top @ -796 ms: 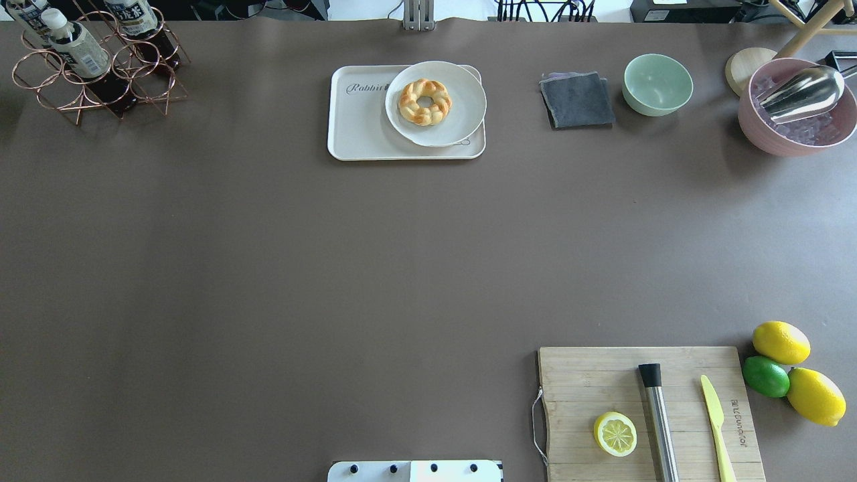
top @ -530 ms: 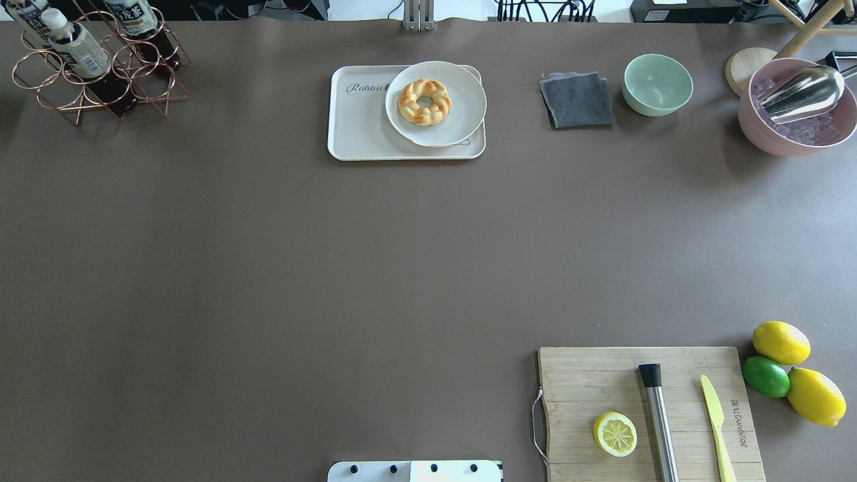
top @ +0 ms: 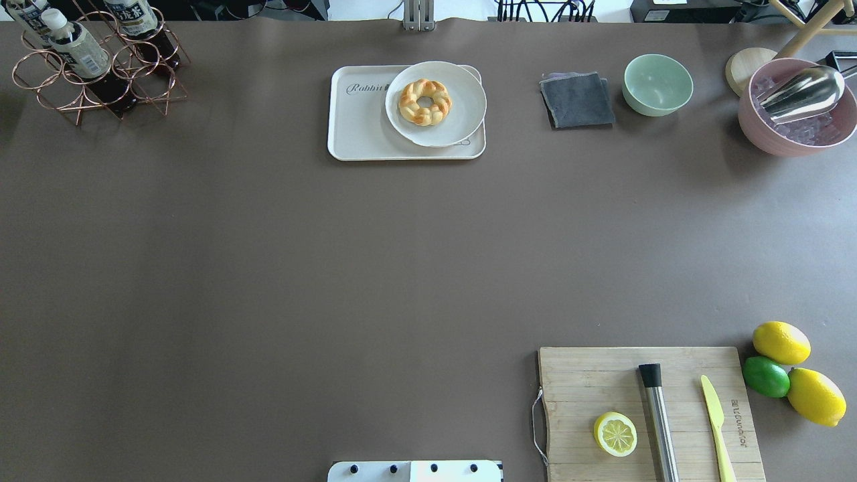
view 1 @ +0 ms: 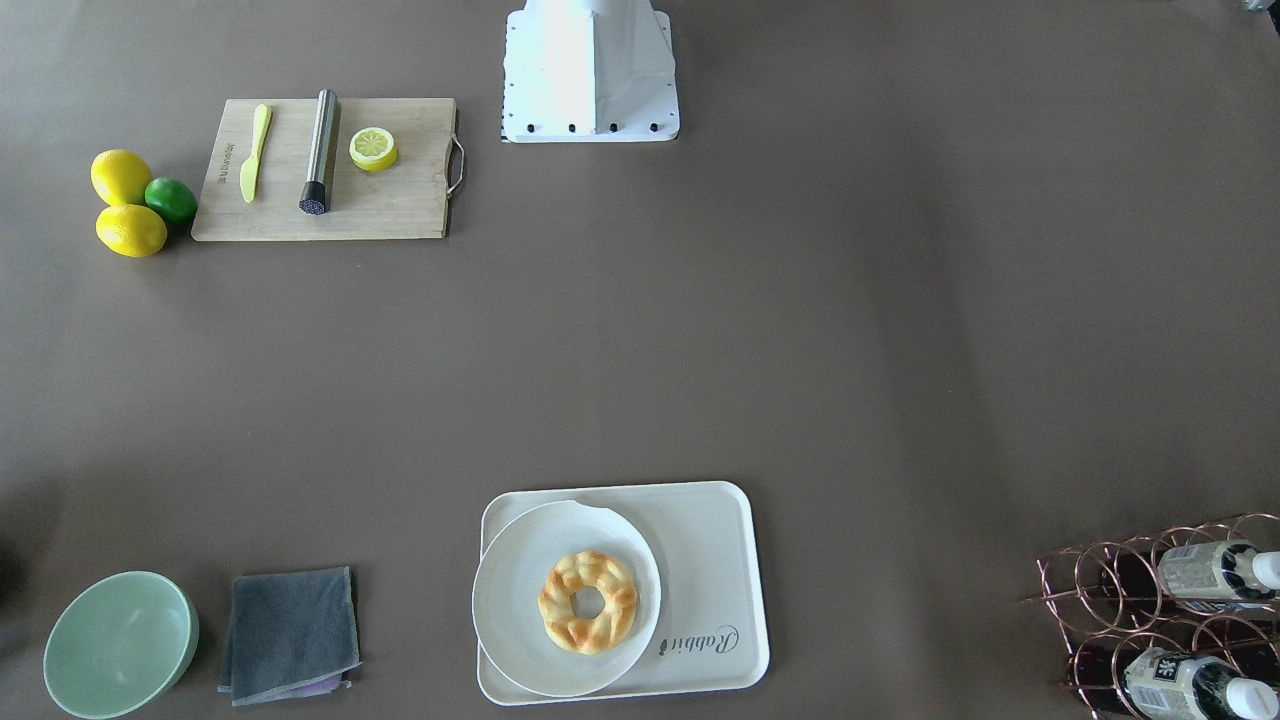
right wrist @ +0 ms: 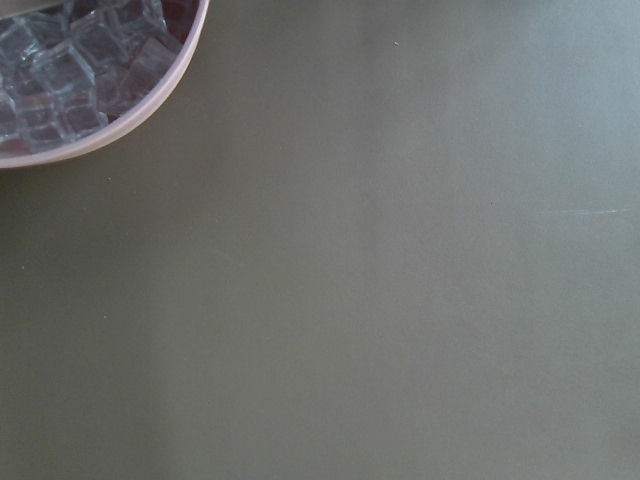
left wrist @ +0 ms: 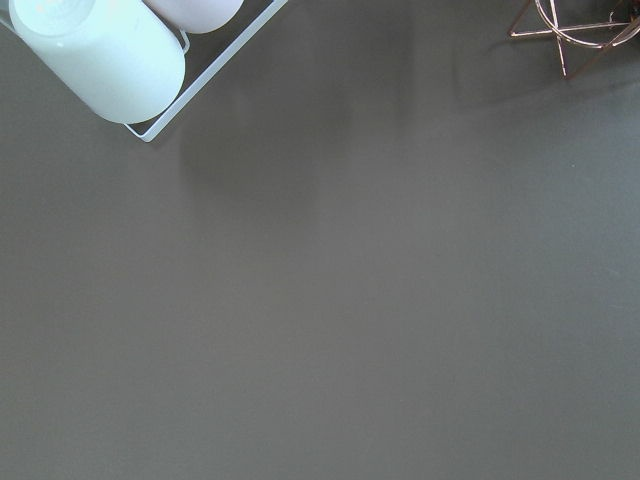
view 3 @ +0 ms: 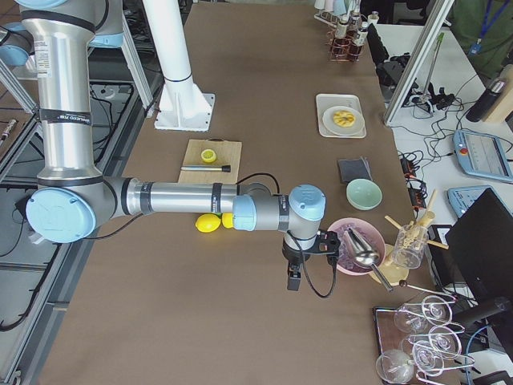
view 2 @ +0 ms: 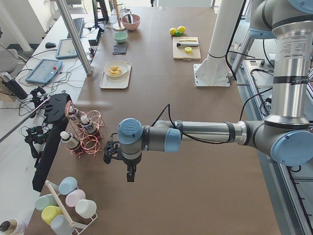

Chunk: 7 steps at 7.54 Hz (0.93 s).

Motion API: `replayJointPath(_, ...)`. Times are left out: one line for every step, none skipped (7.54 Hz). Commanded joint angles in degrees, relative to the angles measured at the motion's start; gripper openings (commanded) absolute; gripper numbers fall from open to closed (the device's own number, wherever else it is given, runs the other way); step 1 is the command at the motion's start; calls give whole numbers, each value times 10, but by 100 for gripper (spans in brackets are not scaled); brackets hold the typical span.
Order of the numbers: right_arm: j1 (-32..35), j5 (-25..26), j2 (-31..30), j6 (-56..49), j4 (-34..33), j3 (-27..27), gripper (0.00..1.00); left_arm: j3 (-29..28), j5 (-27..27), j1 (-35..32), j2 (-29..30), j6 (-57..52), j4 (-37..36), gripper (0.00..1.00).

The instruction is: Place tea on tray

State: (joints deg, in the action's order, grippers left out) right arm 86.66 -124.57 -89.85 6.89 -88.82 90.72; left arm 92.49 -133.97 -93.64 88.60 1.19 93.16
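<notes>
exterior left shows the left pincer [view 2: 130, 175] hanging over the counter [view 2: 195, 186] near the copper wire rack [view 2: 87, 137], where the tea [view 2: 88, 125] leans among alike bottles; i cannot tell how wide the pincer stands. the right pincer [view 3: 294, 281] by the pink ice bowl [view 3: 357, 223] is equally unreadable. the tray [top: 361, 127], carrying a plate [top: 462, 114] with a doughnut [top: 424, 102], sits well apart. rack wires hide the bottles' lower halves.

You see the left arm [view 2: 205, 132] and right arm [view 3: 176, 196]: silver tubes, blue joint caps [view 2: 129, 131], black cables [view 2: 168, 105]. Black bolts [view 1: 572, 128] dot the white pedestal [view 1: 590, 70].
</notes>
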Motion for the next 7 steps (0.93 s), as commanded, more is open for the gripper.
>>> replayJointPath(-4,5,0,-3,1,6,100,-2,5,7,-1,-1,-3,98)
replayJointPath(-11,4,0,-20,1,5,100,2,0,9,-11,-3,3,98)
replayJointPath(-16,-1,6,-40,1,4,100,-9,6,14,-4,0,16,98)
replayJointPath(-18,-1,7,-40,1,5,100,-21,6,21,1,1,21,98)
replayJointPath(-18,-1,9,-38,1,9,100,-14,2,19,-5,-5,32,98)
replayJointPath(-18,0,10,-35,1,11,100,-22,5,20,-5,-3,59,98)
replayJointPath(-18,-1,13,-35,1,17,100,-25,6,21,-2,-4,62,98)
